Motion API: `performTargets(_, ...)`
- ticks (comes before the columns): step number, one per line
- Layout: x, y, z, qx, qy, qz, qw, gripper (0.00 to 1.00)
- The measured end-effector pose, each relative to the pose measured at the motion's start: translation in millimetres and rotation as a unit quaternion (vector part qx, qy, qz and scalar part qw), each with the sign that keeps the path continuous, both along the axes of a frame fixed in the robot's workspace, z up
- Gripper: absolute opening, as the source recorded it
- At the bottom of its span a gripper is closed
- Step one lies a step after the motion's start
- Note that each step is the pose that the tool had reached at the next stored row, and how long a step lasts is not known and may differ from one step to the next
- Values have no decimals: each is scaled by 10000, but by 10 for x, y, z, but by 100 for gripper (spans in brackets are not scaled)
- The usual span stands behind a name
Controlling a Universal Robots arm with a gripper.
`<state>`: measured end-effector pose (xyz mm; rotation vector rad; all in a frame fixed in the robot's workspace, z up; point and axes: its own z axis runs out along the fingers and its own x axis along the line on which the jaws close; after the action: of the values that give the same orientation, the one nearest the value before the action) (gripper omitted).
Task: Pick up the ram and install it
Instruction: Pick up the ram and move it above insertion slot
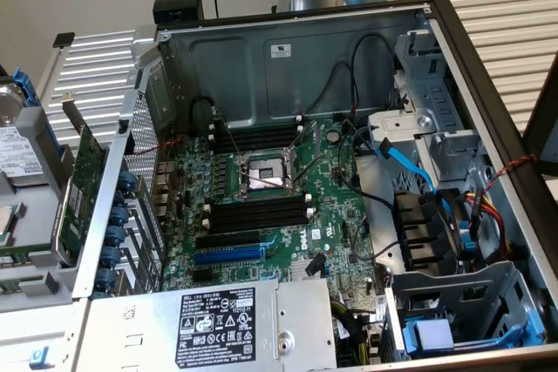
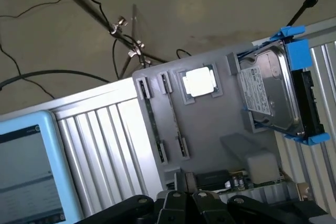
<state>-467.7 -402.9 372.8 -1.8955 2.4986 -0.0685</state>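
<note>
"Wrist view first: where is the ram (image 2: 153,124)?"

"Standing on edge in the grey holder (image 2: 210,129), clipped at both ends, with a second thin stick (image 2: 174,114) just beside it. A processor chip (image 2: 199,81) lies between those sticks and the hard drive (image 2: 270,90) in its blue caddy. Which of the two sticks is meant, I cannot tell."

"And the gripper (image 2: 185,195)?"

"It hovers above the holder, apart from both sticks, fingers closed together on nothing."

"So which step is this?"

"I'd judge the pick-up, at its approach: nothing grasped, nothing installed. In the exterior view the long black slots (image 1: 260,213) on the motherboard (image 1: 336,206), near and far of the processor socket (image 1: 261,176), all look empty, white end clips showing."

"How do the parts and the case lie?"

"The open case (image 1: 244,67) sits in the middle. The hard drive lies outside it at the exterior view's left, well apart from the slots."

"What does a grasp call for?"

"By my reckoning, fingers parted enough to take the thin board, set across its flat faces, centred between the end clips, then a straight lift so it doesn't bind. The neighbouring stick is close, so a finger has little room on that side."
</note>
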Motion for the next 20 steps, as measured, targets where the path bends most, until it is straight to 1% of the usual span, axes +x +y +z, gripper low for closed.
performTargets(2, 0, 0, -3, 0, 0, 177, 9998, 11)
performTargets(4, -1, 0, -3, 0, 0, 359, 9994, 11)
performTargets(7, -6, -1, -6, 0, -1, 628, 9980, 11)
performTargets(9, -11, 0, -6, 0, 0, 749, 9972, 11)
performTargets(16, -11, 0, -6, -1, 0, 771, 9970, 11)
performTargets(17, -11, 0, -6, -1, 1, 771, 9970, 17)
performTargets(18, -11, 0, -6, -1, 0, 771, 9970, 17)
performTargets(20, -11, 0, -7, -1, 0, 772, 9970, 30)
